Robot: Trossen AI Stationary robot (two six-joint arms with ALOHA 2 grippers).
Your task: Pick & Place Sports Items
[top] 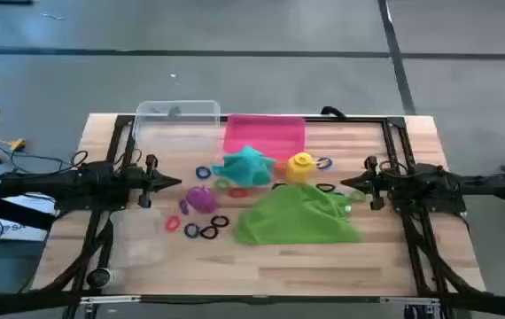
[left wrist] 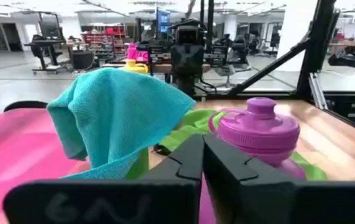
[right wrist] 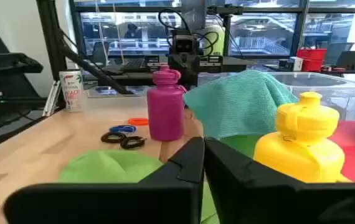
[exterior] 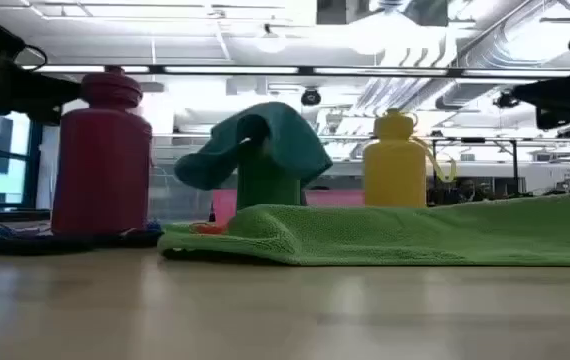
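On the wooden surface (top: 394, 248), your light, rigid purple bottle (top: 202, 199) stands beside the pink tray (top: 265, 135); grasp its body. Both jaws are closed, empty.

Overhead, table-level and wrist views share purple bottle (top: 202, 198).

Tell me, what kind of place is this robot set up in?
Probably a big open-plan lab or workshop, not a home. Beyond the wooden table the wrist views show rows of desks and equipment on a bare floor, and the low view shows exposed ceiling pipes. Another rig stands behind.
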